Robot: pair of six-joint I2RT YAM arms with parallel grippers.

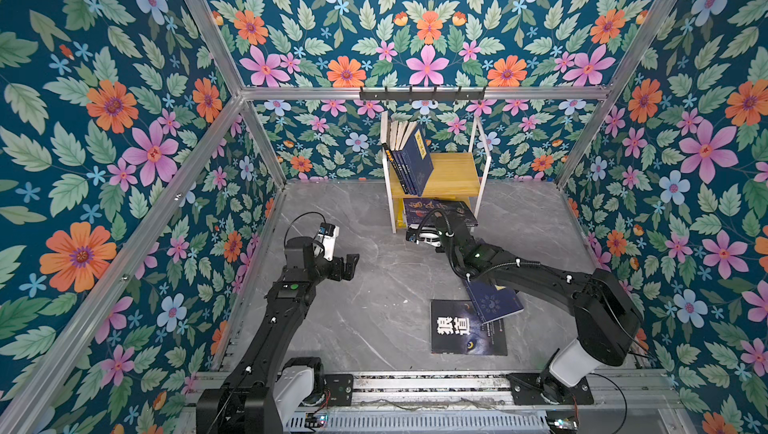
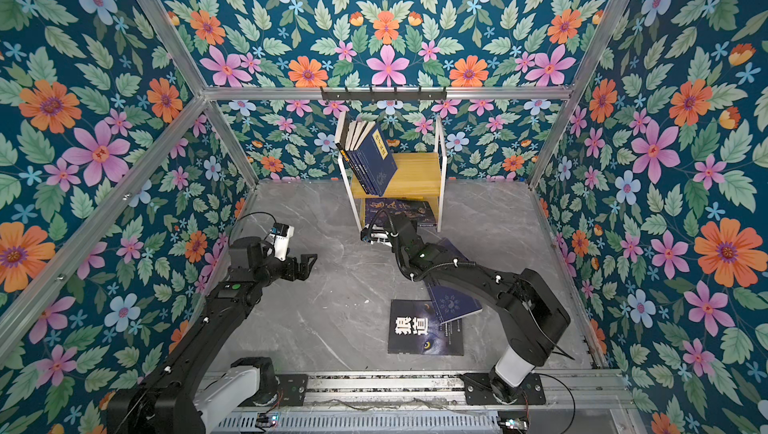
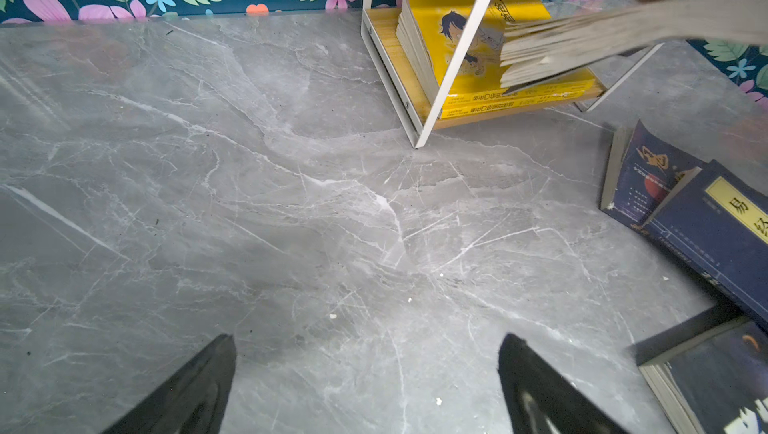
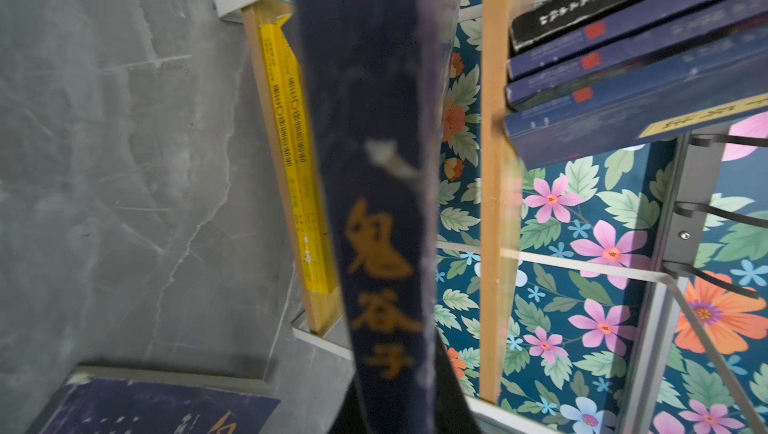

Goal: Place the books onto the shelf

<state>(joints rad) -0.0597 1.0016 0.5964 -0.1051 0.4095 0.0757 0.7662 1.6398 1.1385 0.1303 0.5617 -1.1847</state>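
The shelf [image 1: 455,176] stands at the back wall. Several navy books [image 1: 411,162] lean on its upper board. A yellow cartoon-boy book [image 3: 453,41] lies on the lower board. My right gripper [image 1: 442,222] is shut on a dark navy book [image 4: 382,203] with orange characters on its spine, held in front of the lower tier. On the table lie a black wolf-eye book [image 1: 465,328] and a navy book [image 1: 496,303], partly under the right arm. My left gripper [image 1: 349,263] hovers open and empty over bare table, left of the shelf; its fingers [image 3: 195,390] stand wide apart.
A black hook rail [image 1: 422,93] hangs on the back wall above the shelf. Floral walls with aluminium frame bars enclose the grey marble table [image 1: 374,307]. Another navy book [image 2: 451,247] lies behind the right arm, near the shelf's foot.
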